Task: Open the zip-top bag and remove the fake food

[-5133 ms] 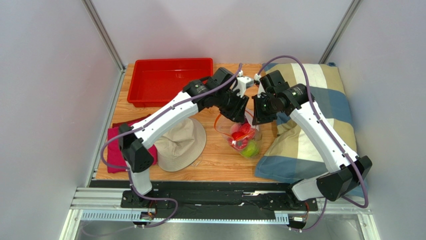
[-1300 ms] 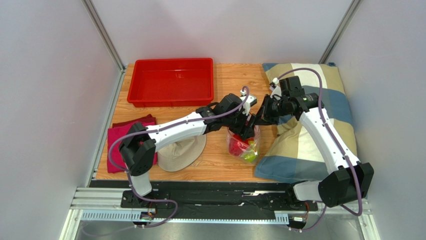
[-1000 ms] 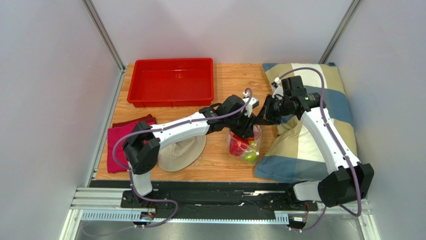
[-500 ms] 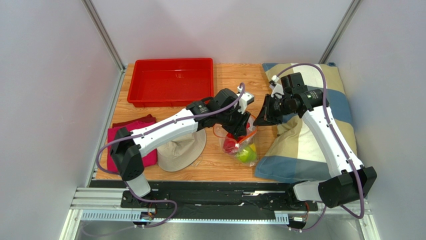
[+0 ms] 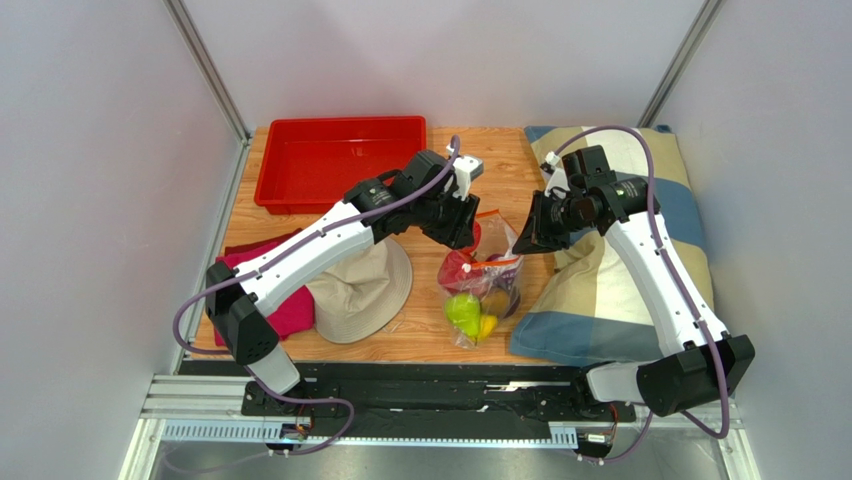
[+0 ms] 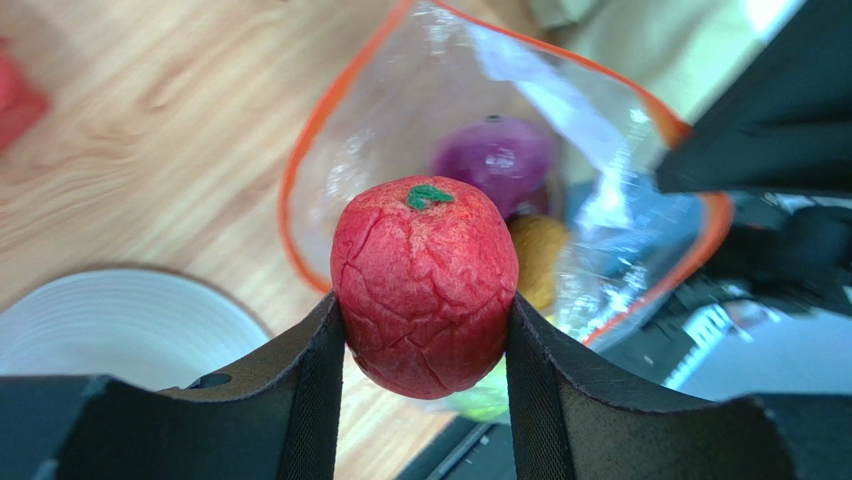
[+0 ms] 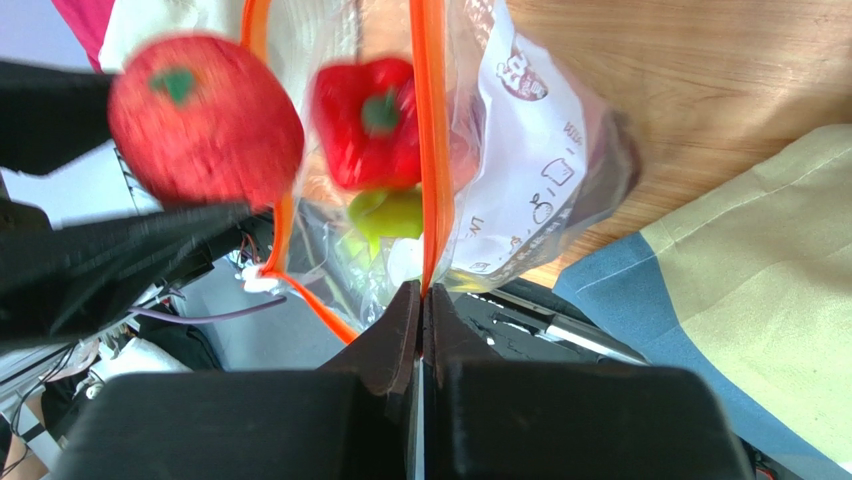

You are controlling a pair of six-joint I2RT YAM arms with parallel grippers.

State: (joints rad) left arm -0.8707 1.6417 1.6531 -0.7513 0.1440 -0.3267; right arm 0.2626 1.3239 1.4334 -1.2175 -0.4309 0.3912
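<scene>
left gripper point(image 6: 422, 322) clamped on red toy fruit point(image 6: 425, 285) at zip-top bag point(image 7: 520, 190) mouth, right gripper point(image 7: 422, 300) pinched shut on orange rim point(image 7: 432, 150); if that thin rim slips, the bag likely collapses shut.

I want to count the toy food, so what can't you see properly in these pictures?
- Top view: the fake food in the zip-top bag overlaps behind crinkly plastic, so no sure count.
- Left wrist view: the red fruit in the left pincer covers the pieces behind it.
- Right wrist view: that fruit is blurred, and the label print is too small to read.
</scene>
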